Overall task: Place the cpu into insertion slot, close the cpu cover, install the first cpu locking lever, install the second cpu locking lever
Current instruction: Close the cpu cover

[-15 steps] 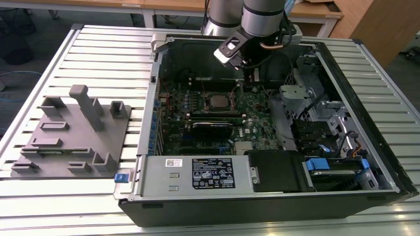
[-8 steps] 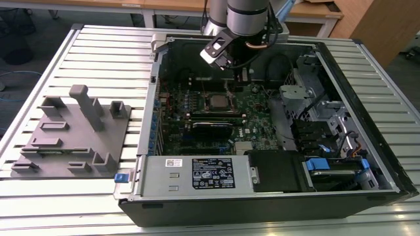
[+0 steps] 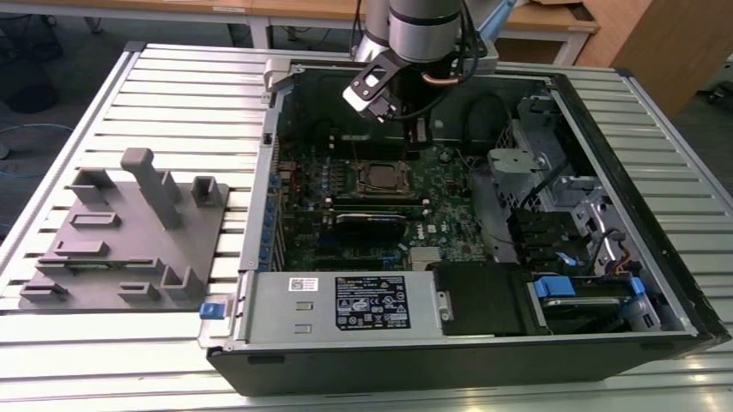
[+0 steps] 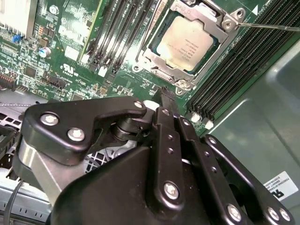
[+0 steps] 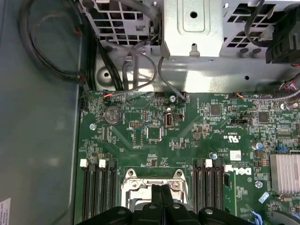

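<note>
The cpu (image 4: 187, 40), with its dull silver top, lies flat in the insertion slot (image 3: 384, 178) on the green motherboard. The silver cpu cover (image 4: 157, 60) lies down around it, framing the chip through its window. A thin metal lever rod (image 4: 267, 26) runs from the socket's corner out over the black memory slots. My gripper (image 4: 164, 101) hangs above the board just beside the socket, fingers shut together with nothing between them. In the first wrist view my gripper (image 5: 161, 199) partly hides the socket (image 5: 154, 180). In the exterior view my gripper (image 3: 414, 129) is above the case, behind the socket.
The open computer case (image 3: 596, 129) lies on a slatted metal table. A grey fixture block (image 3: 126, 232) stands at the exterior view's left. A power supply (image 3: 343, 300), a drive cage (image 3: 516, 163), loose cables (image 5: 136, 79) and a heat sink (image 5: 283, 173) surround the board.
</note>
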Action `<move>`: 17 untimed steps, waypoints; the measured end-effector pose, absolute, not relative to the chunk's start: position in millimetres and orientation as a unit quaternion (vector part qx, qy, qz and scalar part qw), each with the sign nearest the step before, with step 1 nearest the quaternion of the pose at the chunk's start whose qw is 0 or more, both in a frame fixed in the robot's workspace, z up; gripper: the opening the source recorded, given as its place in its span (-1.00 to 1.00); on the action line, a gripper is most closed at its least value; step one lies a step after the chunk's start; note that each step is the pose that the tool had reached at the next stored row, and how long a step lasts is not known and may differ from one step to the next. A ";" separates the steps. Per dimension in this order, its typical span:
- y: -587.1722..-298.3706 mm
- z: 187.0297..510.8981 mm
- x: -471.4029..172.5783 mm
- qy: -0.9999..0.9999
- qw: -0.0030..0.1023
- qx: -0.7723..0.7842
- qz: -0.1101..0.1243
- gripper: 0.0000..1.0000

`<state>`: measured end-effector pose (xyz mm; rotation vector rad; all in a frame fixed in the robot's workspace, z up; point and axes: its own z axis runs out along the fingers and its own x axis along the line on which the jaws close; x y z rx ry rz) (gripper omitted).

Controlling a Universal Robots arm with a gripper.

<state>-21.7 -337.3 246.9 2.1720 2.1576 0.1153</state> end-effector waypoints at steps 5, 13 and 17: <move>-337.3 246.5 -21.7 0.704 0.032 0.709 0.031 -0.79; -337.3 245.4 -21.7 0.705 0.005 0.709 0.004 -0.79; -337.3 245.0 -21.6 0.705 0.002 0.709 0.001 -0.79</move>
